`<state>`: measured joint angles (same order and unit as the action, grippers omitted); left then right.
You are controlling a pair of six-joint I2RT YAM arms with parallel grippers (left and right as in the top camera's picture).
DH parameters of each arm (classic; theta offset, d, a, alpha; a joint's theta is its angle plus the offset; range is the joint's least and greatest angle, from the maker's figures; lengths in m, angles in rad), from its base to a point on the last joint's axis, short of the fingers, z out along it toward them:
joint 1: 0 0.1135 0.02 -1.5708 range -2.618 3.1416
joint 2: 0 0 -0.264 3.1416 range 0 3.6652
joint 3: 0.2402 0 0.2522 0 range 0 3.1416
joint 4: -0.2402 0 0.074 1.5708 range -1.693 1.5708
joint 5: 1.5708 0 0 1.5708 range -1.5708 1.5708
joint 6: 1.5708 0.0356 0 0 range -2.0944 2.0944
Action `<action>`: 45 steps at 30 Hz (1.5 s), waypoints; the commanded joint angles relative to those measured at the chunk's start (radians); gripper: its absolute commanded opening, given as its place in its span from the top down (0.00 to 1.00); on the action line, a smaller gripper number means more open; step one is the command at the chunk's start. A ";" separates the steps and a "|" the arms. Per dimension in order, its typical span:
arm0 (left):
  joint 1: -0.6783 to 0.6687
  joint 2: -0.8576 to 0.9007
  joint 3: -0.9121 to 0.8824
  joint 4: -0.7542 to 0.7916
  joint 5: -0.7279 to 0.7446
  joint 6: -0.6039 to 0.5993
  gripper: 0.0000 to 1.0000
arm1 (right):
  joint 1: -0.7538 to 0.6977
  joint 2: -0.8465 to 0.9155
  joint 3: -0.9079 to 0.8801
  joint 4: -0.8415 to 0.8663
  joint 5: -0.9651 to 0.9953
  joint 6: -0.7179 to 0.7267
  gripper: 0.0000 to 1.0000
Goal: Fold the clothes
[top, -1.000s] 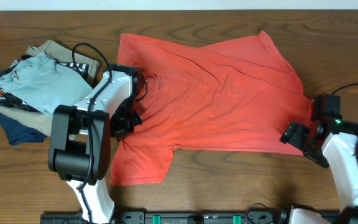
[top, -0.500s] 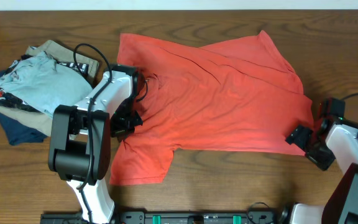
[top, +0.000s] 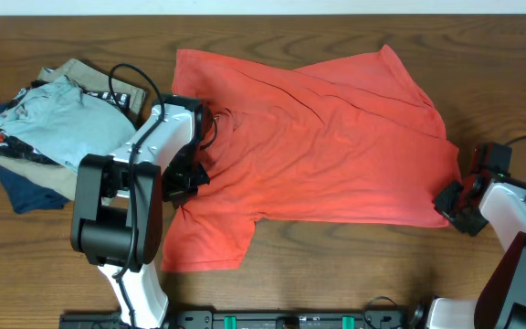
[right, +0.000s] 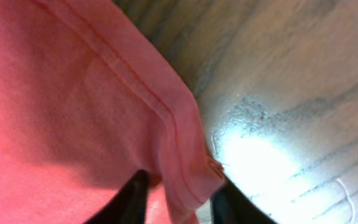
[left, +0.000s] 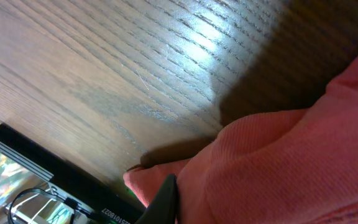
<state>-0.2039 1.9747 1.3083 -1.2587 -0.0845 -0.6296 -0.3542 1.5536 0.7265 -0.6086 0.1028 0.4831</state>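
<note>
The clothes [top: 318, 137], a coral-red T-shirt, lie spread across the middle of the table, one sleeve pointing to the front left. My left gripper [top: 188, 179] sits at the shirt's left edge and is shut on a pinch of its cloth; the left wrist view shows the red fabric [left: 291, 162] bunched against one dark finger [left: 164, 200]. My right gripper [top: 453, 198] is at the shirt's lower right corner. In the right wrist view the stitched hem [right: 179, 143] runs down between my two dark fingertips [right: 131, 194], which are drawn in against it.
A stack of folded garments [top: 44, 132], light blue on tan and navy, lies at the left with a black cable looping beside it. Bare wooden table [top: 354, 265] shows in front of the shirt. A black rail [top: 290, 320] runs along the front edge.
My right gripper has slid a little to the right at the shirt's lower right corner and its jaws have closed in from wide open onto the hem. The left arm has not moved.
</note>
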 commanded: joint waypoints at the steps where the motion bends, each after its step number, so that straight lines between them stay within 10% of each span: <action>1: 0.002 -0.015 -0.002 -0.004 -0.001 0.005 0.94 | -0.005 0.027 -0.031 -0.007 0.018 -0.008 0.77; 6: 0.002 -0.015 -0.002 -0.005 -0.001 0.005 0.94 | -0.005 0.031 -0.095 0.023 0.028 -0.008 0.99; 24: 0.002 -0.348 0.086 -0.008 0.213 0.317 0.94 | -0.005 -0.216 0.282 -0.330 -0.224 -0.193 0.99; 45: 0.003 -1.001 0.459 0.094 0.196 0.318 0.94 | -0.006 -0.513 0.938 -0.665 -0.158 -0.271 0.99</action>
<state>-0.2039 0.9985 1.6852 -1.1687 0.1272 -0.3275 -0.3569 1.0554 1.5867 -1.2617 -0.1043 0.2295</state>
